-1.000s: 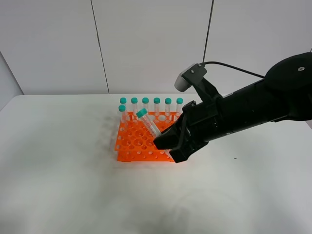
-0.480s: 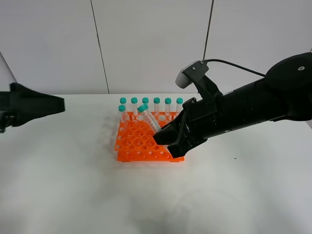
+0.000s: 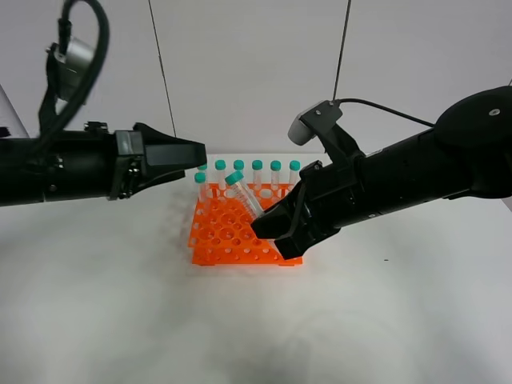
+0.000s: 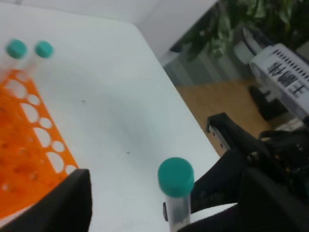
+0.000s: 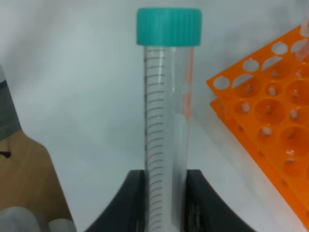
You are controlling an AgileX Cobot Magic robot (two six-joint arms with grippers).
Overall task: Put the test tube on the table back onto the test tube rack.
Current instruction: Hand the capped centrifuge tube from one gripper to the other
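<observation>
Teal-capped and clear, the test tube (image 3: 243,195) is hanging in the air over the right half of the test tube rack (image 3: 228,244), near the middle of the exterior frame, and it is leaning with its cap toward the upper left. We are pinching its lower part between the right fingers (image 5: 126,205), so the pointed tip is hiding from us in every view. The left fingers (image 3: 180,150) are spreading wide and holding nothing, their tips hovering at the left end of the row of standing tubes (image 3: 258,171) along the rack's far edge.

We are judging the lean to be the main hazard. Lowering the tube at this slant, we are risking the tip landing on the orange web between holes. A push there could be sliding the smooth plastic through our pinch or shoving the light rack across the tabletop (image 3: 112,312). Gripping so low, we are also likely to be meeting the rack's top tier with the fingers before the tube is seated, and letting go early would be leaving it to tip over and roll off. Lastly, we are watching the left arm, since it is crowding the same corner and a small drift could be knocking the standing tubes or bumping the right arm
</observation>
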